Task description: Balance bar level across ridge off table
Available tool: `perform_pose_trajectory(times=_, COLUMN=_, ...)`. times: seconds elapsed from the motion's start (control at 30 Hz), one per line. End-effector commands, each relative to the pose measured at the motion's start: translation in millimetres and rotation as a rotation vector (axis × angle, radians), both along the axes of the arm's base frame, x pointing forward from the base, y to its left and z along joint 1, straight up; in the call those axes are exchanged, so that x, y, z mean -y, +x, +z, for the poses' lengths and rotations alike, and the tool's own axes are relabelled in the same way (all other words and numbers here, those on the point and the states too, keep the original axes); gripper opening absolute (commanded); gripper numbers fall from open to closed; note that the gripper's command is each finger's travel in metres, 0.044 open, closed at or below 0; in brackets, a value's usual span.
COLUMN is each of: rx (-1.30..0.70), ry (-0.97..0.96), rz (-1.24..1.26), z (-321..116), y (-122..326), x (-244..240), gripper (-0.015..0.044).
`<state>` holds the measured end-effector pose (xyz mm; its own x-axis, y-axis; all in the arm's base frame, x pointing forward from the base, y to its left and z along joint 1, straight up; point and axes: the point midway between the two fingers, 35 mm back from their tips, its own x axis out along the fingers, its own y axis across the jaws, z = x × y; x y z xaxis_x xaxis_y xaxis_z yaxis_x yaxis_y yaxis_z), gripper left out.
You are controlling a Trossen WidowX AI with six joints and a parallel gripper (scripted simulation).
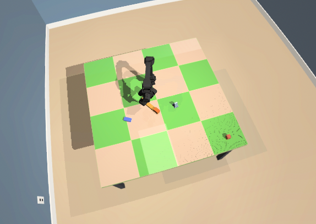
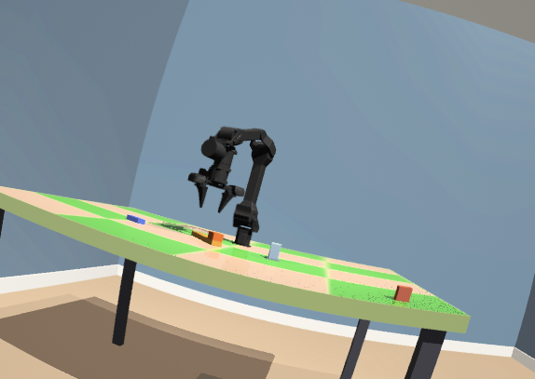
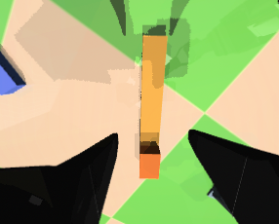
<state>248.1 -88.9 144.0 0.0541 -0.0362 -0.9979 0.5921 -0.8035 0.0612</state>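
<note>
The bar [image 1: 150, 105] [image 2: 200, 235] [image 3: 153, 88] is long and yellow-orange and lies flat on the table, with a taller orange block [image 1: 156, 110] [image 2: 215, 238] [image 3: 149, 167] at one end. My gripper [image 2: 210, 209] [image 3: 153, 135] is open and empty, pointing down above the bar. In the wrist view the fingers stand either side of the bar's line, near its orange end. A small light grey upright piece [image 1: 175, 105] [image 2: 275, 251], which looks like the ridge, stands apart from the bar. Its top shape is too small to tell.
A blue block [image 1: 127, 119] [image 2: 135, 219] [image 3: 10, 80] lies on the other side of the bar from the grey piece. A red block [image 1: 228, 136] [image 2: 403, 293] sits near a far corner of the checkered table [image 1: 115, 163] [image 2: 280, 283].
</note>
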Motion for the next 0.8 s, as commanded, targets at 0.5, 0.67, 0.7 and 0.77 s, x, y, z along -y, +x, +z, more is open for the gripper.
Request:
perform_pose_trajectory(times=0.5, rx=-0.027, ry=0.030, rz=-0.060, z=-67, y=-1, x=-2, gripper=0.0315)
perform_pose_trajectory(times=0.67, rx=-0.027, ry=0.030, rz=-0.060, z=-72, y=-1, x=-3, gripper=0.0315)
perform_pose_trajectory(times=0.7, rx=-0.027, ry=0.030, rz=-0.060, z=-72, y=-1, x=-3, gripper=0.0315)
perform_pose_trajectory(times=0.77, rx=-0.027, ry=0.030, rz=-0.060, z=-74, y=-1, x=-3, gripper=0.0315)
